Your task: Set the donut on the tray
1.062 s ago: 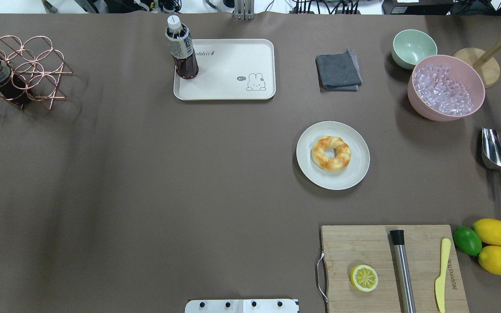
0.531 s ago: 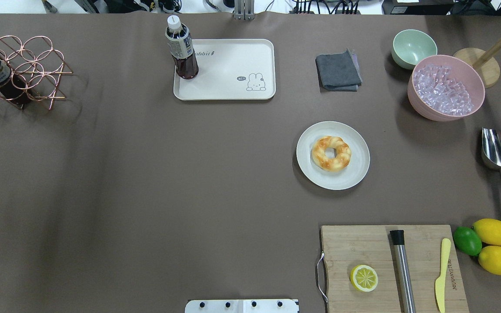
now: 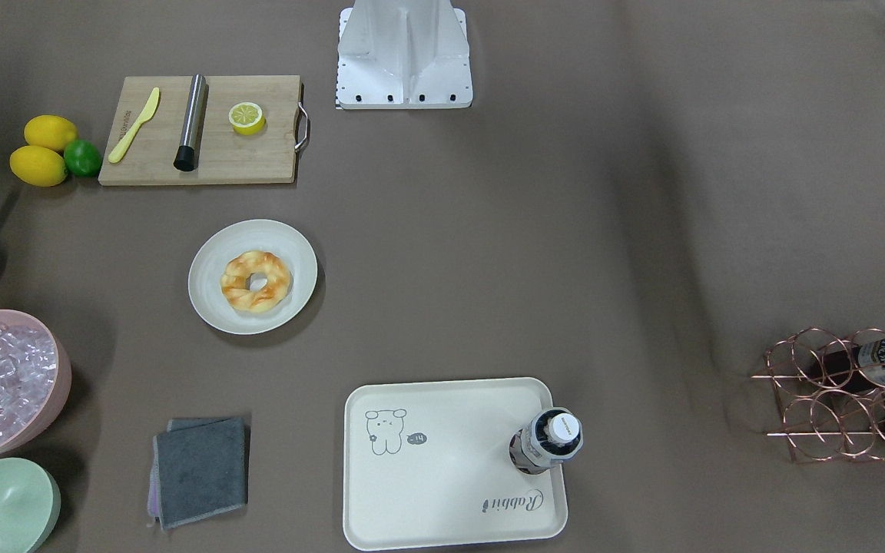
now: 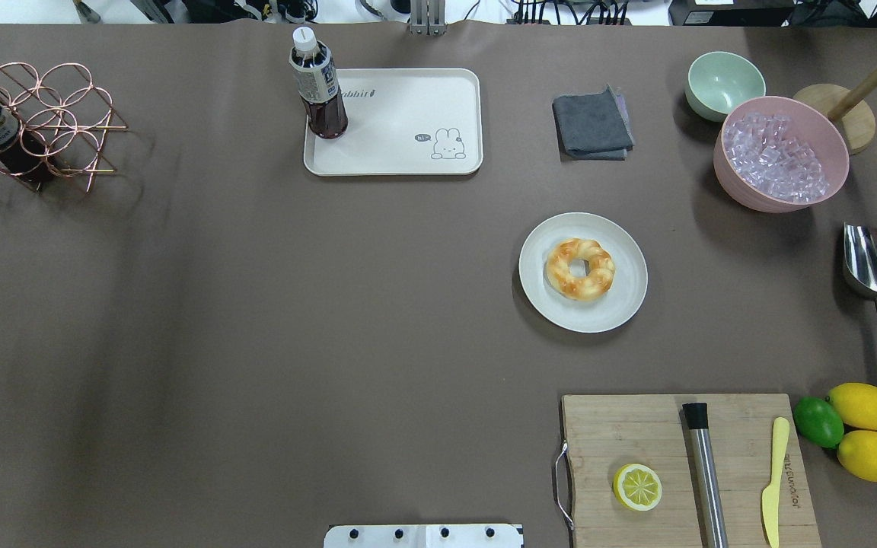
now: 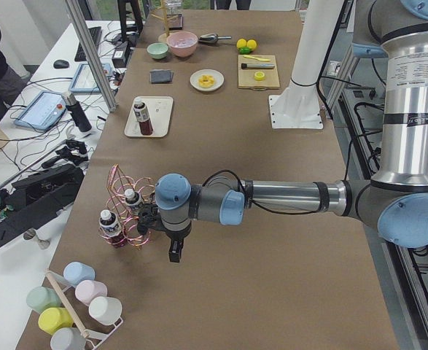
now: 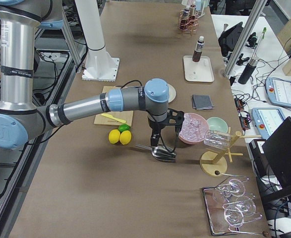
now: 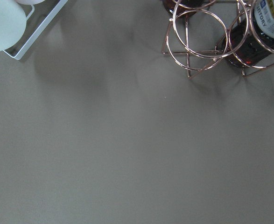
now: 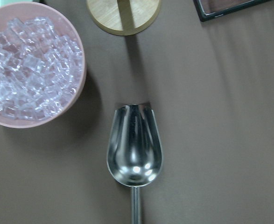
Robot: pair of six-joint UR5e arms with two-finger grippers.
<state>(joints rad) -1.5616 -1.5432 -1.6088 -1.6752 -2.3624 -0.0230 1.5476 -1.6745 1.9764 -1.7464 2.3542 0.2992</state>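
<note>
The donut (image 4: 580, 268), twisted and golden-orange, lies on a round off-white plate (image 4: 625, 304) right of the table's middle; it also shows in the front view (image 3: 255, 281). The cream tray (image 4: 408, 156) with the rabbit drawing sits at the far side, left of the donut. My left gripper (image 5: 175, 254) hangs near the wire rack, far from the donut. My right gripper (image 6: 155, 142) hangs over the metal scoop. Both show only in the side views, so I cannot tell whether the right one is open or shut.
A dark drink bottle (image 4: 319, 91) stands on the tray's left corner. A grey cloth (image 4: 592, 123), a pink bowl of ice (image 4: 781, 152), a scoop (image 4: 874, 266), a cutting board (image 4: 621, 434) and a copper wire rack (image 4: 35, 122) are on the table.
The shadows beside the wire rack and the pink bowl look the same as before. No object on the table has moved.
</note>
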